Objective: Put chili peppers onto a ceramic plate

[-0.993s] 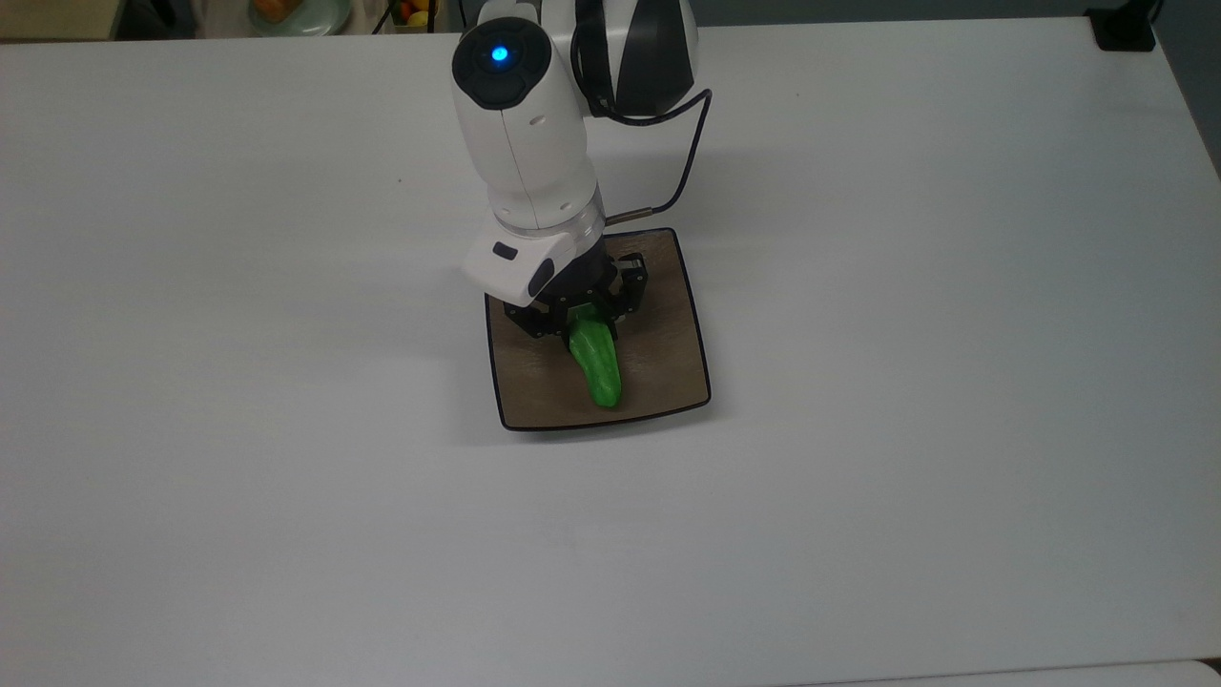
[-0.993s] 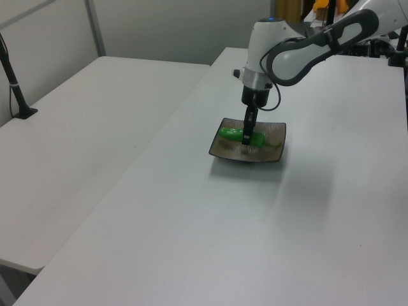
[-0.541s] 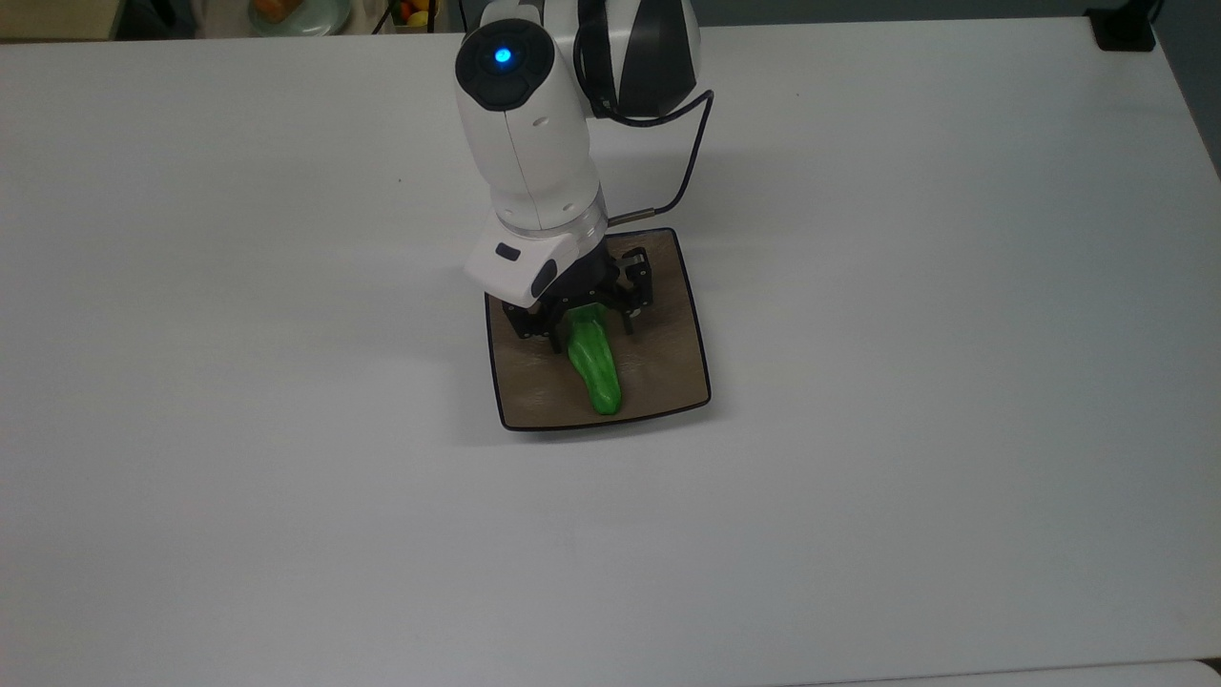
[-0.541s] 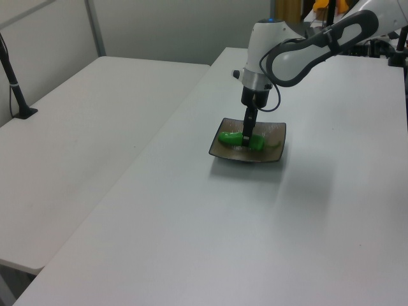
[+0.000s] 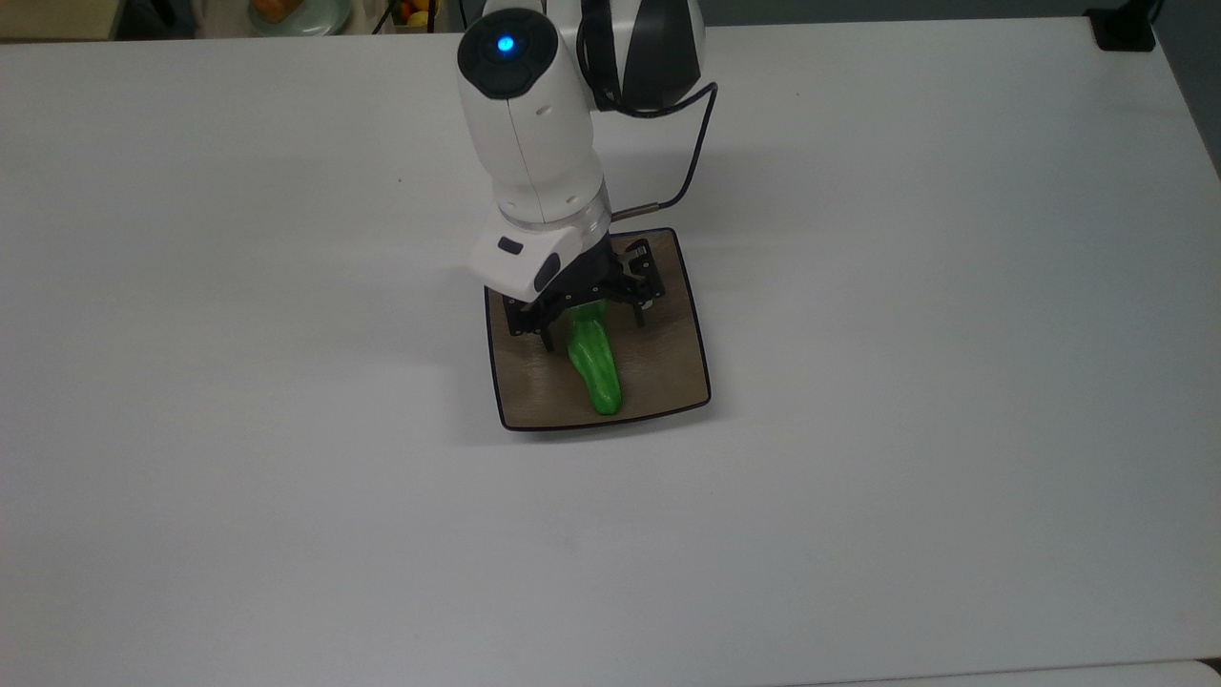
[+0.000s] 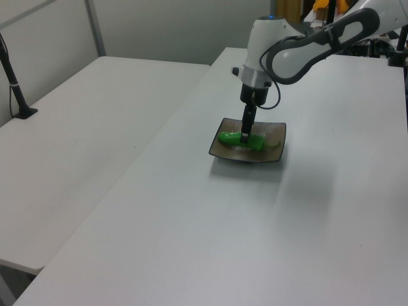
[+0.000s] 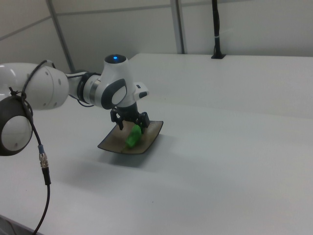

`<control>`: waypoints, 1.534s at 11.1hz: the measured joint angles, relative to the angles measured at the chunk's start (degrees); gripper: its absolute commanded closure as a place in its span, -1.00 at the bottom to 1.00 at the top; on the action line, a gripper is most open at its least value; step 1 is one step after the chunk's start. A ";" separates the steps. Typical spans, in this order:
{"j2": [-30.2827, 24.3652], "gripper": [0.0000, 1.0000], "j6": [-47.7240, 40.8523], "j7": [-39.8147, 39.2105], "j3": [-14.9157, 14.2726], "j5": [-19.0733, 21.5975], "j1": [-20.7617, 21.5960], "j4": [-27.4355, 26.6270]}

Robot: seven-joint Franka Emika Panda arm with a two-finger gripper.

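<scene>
The green chili pepper [image 5: 593,367] lies flat on the square brown ceramic plate [image 5: 658,372], its tip pointing toward the top view's bottom edge. My gripper [image 5: 591,324] hangs straight down over the pepper's stem end, open, its black fingers spread on either side of the pepper and apart from it. In the left view the gripper [image 6: 245,131] stands just above the pepper [image 6: 234,138] on the plate [image 6: 273,135]. The right view has the pepper [image 7: 132,137] resting on the plate [image 7: 113,144] under the open gripper [image 7: 131,124].
The plate sits mid-table on a wide white tabletop [image 5: 916,401]. A black cable [image 5: 696,143] loops off the wrist. A black mount [image 5: 1124,29] stands at the top view's far right corner. A second white table [image 6: 83,127] with a black post [image 6: 16,89] lies beside.
The fingers have spread apart and let go of the pepper, which now lies on the plate. The hand has drawn slightly upward.
</scene>
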 measured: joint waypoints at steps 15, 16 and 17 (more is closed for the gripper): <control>-26.68 -1.00 -36.09 8.01 -3.88 -5.00 5.95 1.40; -26.74 -1.00 -36.09 8.06 -5.16 -5.00 7.41 1.40; -26.75 -1.00 -35.96 8.06 -6.39 -5.00 8.60 1.40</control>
